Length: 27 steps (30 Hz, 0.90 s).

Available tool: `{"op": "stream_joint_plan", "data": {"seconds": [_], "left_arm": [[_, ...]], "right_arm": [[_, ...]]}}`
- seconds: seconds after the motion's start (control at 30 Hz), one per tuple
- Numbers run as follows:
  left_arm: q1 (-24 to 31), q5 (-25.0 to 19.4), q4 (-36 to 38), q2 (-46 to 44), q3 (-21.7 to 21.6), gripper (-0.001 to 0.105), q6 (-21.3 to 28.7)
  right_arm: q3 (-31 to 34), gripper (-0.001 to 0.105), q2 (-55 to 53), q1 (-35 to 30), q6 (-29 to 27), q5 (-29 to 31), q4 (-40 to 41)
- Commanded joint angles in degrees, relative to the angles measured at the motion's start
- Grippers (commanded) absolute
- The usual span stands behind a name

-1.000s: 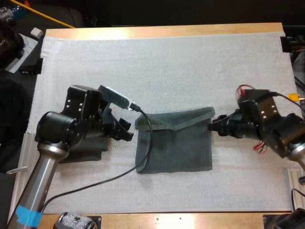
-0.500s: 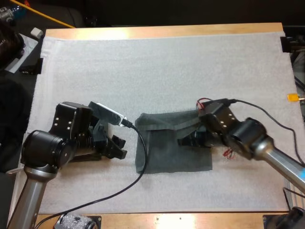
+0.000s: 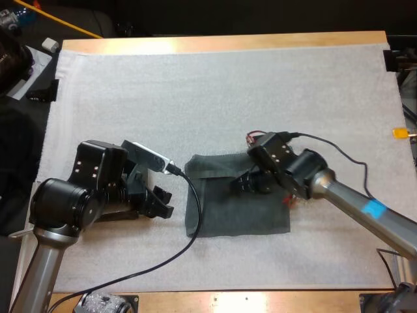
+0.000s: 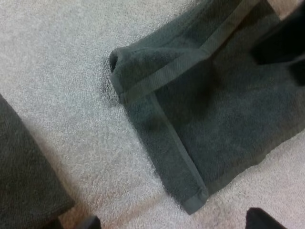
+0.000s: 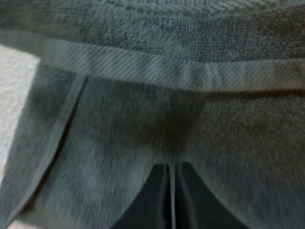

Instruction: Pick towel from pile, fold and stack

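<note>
Folded towel (image 3: 238,205) flat on the white mat (image 3: 228,85), slightly toward the near side of centre. Hemmed flap turned down along the far edge, bunched a little at its left corner. Outline much as a second ago, apart from the far right corner, now hidden under the right arm.

Low over the middle of that flap, right pincer (image 3: 240,184). A second ago, parked at the towel's right edge; half a second ago, already in over the right part of the cloth; now further left again. Fingers (image 5: 152,202) pressed together tip to tip, nothing visibly caught between, with dark cloth and the pale hem band just ahead. Reads as a smoothing or pressing pass along the fold rather than a grasp. Actual contact with the cloth: cannot tell.

Just off the towel's left edge, left pincer (image 3: 159,199), spread wide, holding nothing, tips clear of the cloth. Drawn back a little toward the near left early in the last second, unmoved since. Under that arm, other towel (image 3: 120,212), dark and flat on the mat, with a gap of bare mat between it and the folded one.

Meaning for the task: fold probably made or nearly so, flattening in hand, stacking not yet done. Likely still needed: a grip on the folded towel and a carry leftward onto the other. Risk: hem snagged by the sweep, flap dragged open.

Beyond, bare mat up to the far rim of the wooden desk (image 3: 228,43).
</note>
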Motion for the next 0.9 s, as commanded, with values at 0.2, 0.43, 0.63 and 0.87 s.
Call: {"op": "stream_joint_plan", "data": {"seconds": [0.2,0.43,0.63,0.87], "left_arm": [[-0.01,0.03,0.41,0.01,0.07,0.058,-0.72],[-0.13,0.13,0.37,-0.06,-0.11,0.058,-0.68],[-0.17,0.2,0.43,-0.13,-0.19,0.058,-0.74],[-0.17,0.27,0.54,-0.14,-0.17,0.058,-0.63]], "right_arm": [[-6.33,0.0,10.18,-0.85,0.32,-1.33,-1.02],[-8.37,0.0,13.36,-1.08,0.1,-0.71,-1.88],[-11.0,0.0,16.39,-0.97,0.29,-0.16,-2.23],[-12.19,0.0,18.58,-1.01,0.8,1.01,-4.17]]}}
